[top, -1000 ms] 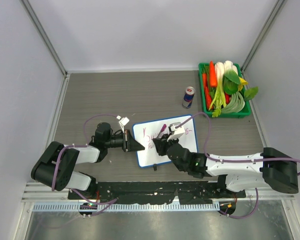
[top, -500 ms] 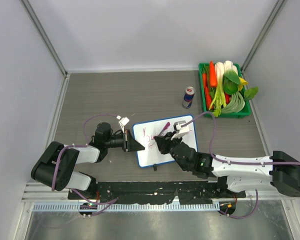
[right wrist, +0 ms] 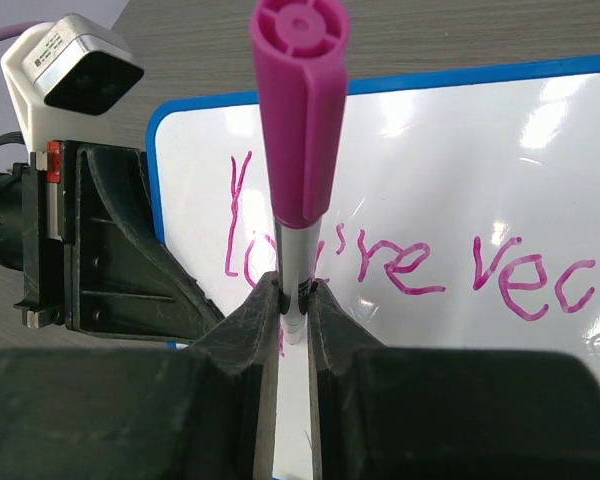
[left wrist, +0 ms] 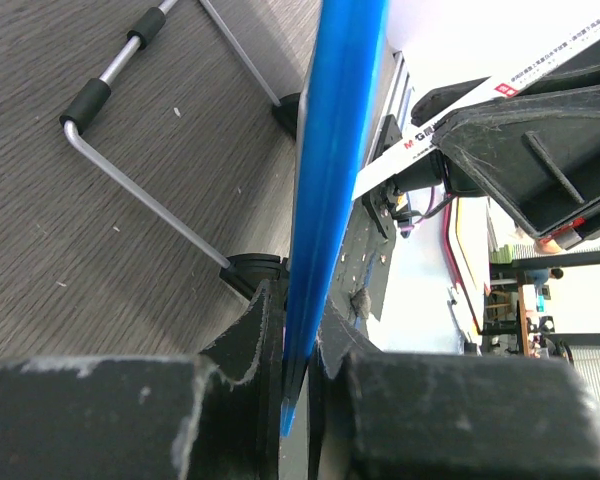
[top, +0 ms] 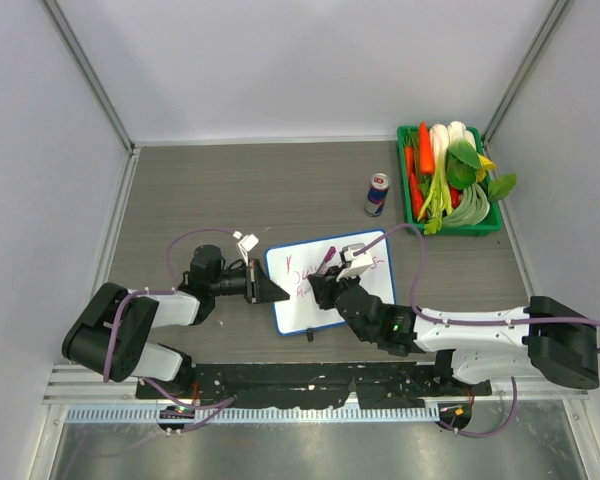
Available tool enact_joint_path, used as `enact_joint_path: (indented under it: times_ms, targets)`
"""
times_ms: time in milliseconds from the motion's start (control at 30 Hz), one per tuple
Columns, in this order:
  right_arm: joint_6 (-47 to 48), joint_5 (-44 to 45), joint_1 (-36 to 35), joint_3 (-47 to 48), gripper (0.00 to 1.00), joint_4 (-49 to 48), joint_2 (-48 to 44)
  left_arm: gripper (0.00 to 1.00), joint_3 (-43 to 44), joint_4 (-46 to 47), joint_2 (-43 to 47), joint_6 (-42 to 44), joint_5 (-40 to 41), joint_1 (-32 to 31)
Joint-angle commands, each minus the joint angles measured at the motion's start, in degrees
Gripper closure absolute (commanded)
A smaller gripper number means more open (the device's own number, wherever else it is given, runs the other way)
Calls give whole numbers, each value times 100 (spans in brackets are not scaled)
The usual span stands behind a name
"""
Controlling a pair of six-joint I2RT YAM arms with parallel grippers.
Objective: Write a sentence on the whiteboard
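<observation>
Lying low | right gripper (right wrist: 292, 300) pinches marker (right wrist: 298, 110) | left gripper (left wrist: 296, 312) clamps whiteboard (left wrist: 338, 150)

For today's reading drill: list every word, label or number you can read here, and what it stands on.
"You're vec", cut off at the frame edge: the sentence on the whiteboard.
"M&G": on the marker barrel; the smaller print beside it is unreadable.
Label on the can: too small to read.

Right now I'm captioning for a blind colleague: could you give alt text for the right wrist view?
The right gripper is shut on a silver marker with a magenta cap, upright before a flat white whiteboard with a blue rim, bearing pink handwritten letters starting "You're".
</observation>
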State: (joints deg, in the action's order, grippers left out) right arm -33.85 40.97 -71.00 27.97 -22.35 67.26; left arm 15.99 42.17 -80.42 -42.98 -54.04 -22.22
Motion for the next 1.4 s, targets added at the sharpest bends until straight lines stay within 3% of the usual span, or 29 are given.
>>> enact_joint_path:
  times_ms: [0,800,1367]
  targets:
    - [-122,157,34,25,99,-393,6,100,-26,-429,-105,62,412,7]
    - [1,429,324,297,99,363,-100,100,-17,-412,-123,62,412,7]
    - [-157,-282,377,456,99,406,314,100,-8,-420,-140,62,394,7]
